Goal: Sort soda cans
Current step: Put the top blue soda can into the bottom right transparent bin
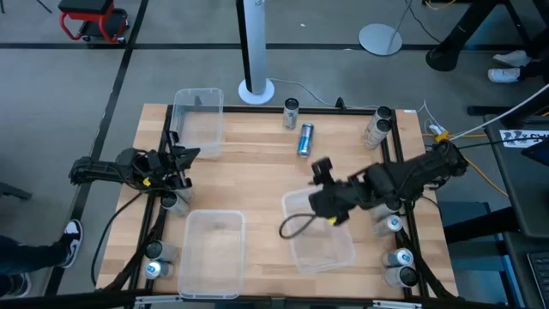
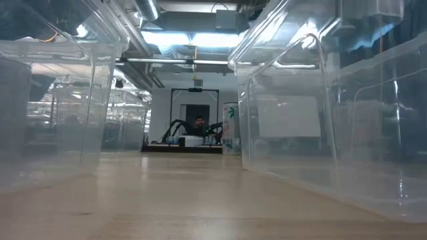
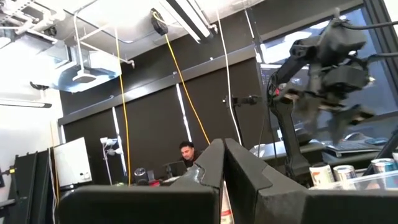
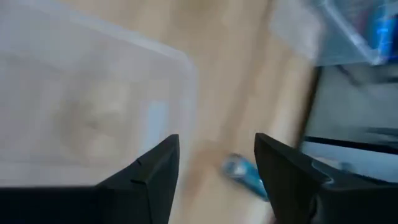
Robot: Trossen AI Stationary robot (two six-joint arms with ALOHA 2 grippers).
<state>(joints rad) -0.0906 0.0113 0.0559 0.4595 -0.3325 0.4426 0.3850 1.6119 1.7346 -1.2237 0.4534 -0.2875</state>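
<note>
Blurred blue, the soda can (image 4: pixel 244 173) lying on the wooden desk (image 1: pixel 249 172) shows between the right hand (image 4: pixel 216 168) fingers, which stand apart and empty above a clear bin (image 1: pixel 319 230). Other cans (image 1: pixel 377 127) stand upright along the desk's edges. At the left edge, the left hand (image 1: pixel 190 155) waits with fingers together.

Blk arms (image 1: pixel 403 176), yellow tags, blk cables

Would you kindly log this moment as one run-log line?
right gripper: open, empty, over near-right clear bin | blue can: lying on table beyond | left gripper: shut, waiting at left
</note>
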